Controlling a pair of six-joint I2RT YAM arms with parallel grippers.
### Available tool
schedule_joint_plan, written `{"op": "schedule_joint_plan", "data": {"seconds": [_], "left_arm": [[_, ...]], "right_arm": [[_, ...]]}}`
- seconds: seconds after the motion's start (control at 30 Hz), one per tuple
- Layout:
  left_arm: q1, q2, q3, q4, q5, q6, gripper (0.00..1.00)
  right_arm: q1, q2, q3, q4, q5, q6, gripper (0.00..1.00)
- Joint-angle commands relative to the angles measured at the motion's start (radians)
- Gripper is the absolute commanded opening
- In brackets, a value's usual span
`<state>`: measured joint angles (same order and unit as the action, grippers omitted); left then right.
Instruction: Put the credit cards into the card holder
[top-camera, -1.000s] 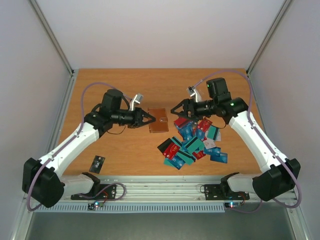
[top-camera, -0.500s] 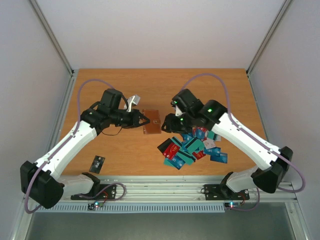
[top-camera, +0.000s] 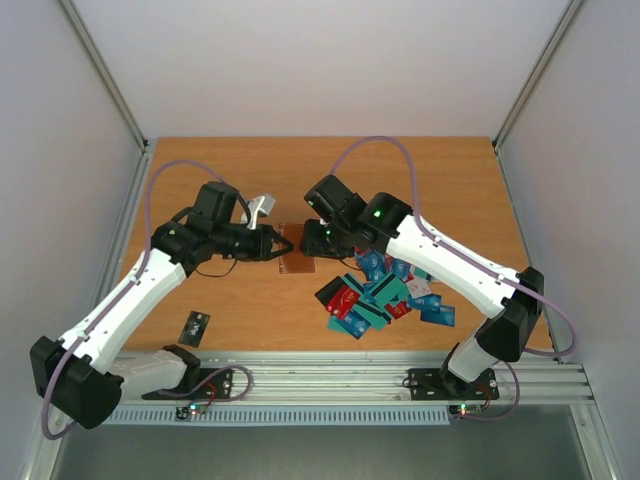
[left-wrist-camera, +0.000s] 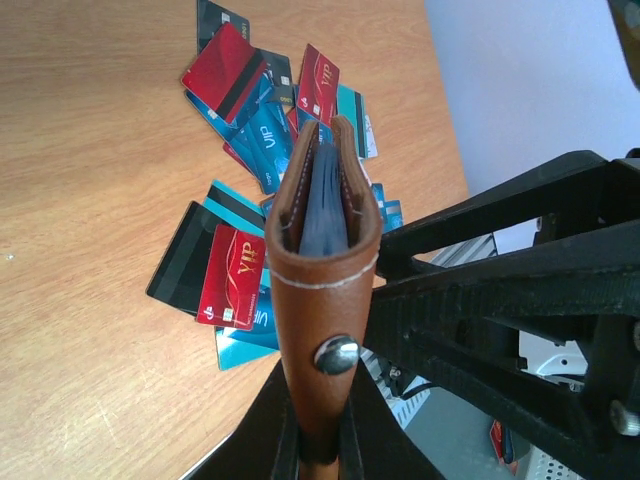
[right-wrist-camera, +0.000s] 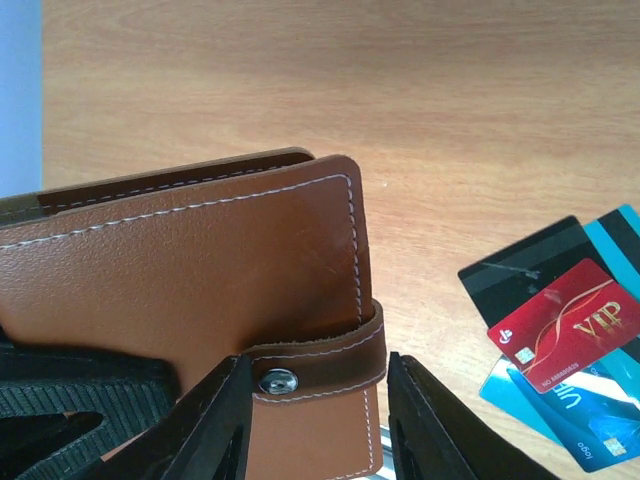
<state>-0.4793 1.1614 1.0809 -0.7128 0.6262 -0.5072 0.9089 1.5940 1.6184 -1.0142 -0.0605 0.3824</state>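
White walls (top-camera: 300, 60) close in a wooden table (top-camera: 230, 170), and my two arms reach toward each other near its centre. Between them is the small brown leather-like card holder with pale stitching (top-camera: 296, 260), lifted off the wood and turned on edge.

The left gripper (top-camera: 283, 243) comes in from 9 o'clock and is pinched onto the holder's lower edge. In the left wrist view the two flaps gape slightly at the top, and the holder's translucent plastic sleeves sit between them. A metal snap stud (left-wrist-camera: 335, 353) shows on the brown strap (right-wrist-camera: 325, 350).

The right gripper (top-camera: 322, 238) meets the holder from 3 o'clock. In its own wrist view the black fingers (right-wrist-camera: 225, 420) stand one on each side of the strap, close against it. I cannot tell whether they press it or only bracket it.

The loose thin plastic credit cards in red, teal, blue and black (top-camera: 385, 290) lie in an overlapping heap on the table at about 4 o'clock from the holder. One red card among them reads VIP (right-wrist-camera: 565, 325). A small flat black item (top-camera: 195, 326) lies alone at 7 o'clock, well apart from the heap.
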Motion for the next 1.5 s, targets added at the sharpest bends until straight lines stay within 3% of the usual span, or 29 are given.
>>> {"op": "schedule_joint_plan", "data": {"seconds": [0.0, 0.53, 0.73, 1.1, 1.3, 1.47], "left_arm": [[-0.006, -0.043, -0.005, 0.024, 0.007, 0.013, 0.00], [-0.007, -0.031, -0.001, 0.011, 0.046, 0.023, 0.00], [-0.007, -0.046, 0.009, 0.011, 0.051, 0.025, 0.00], [-0.007, -0.056, 0.010, 0.018, 0.067, 0.034, 0.00], [-0.006, -0.057, 0.011, 0.014, 0.053, 0.039, 0.00], [-0.007, -0.057, 0.011, 0.013, 0.040, 0.041, 0.00]], "right_arm": [[0.005, 0.026, 0.020, 0.029, 0.006, 0.005, 0.38], [0.019, 0.031, -0.033, 0.137, -0.097, -0.020, 0.38], [0.022, 0.065, -0.019, 0.027, -0.040, -0.009, 0.33], [0.026, 0.094, -0.043, -0.016, -0.020, -0.011, 0.18], [0.027, 0.102, -0.041, -0.060, -0.002, -0.024, 0.01], [0.026, 0.101, -0.040, -0.116, 0.051, -0.043, 0.01]]}}
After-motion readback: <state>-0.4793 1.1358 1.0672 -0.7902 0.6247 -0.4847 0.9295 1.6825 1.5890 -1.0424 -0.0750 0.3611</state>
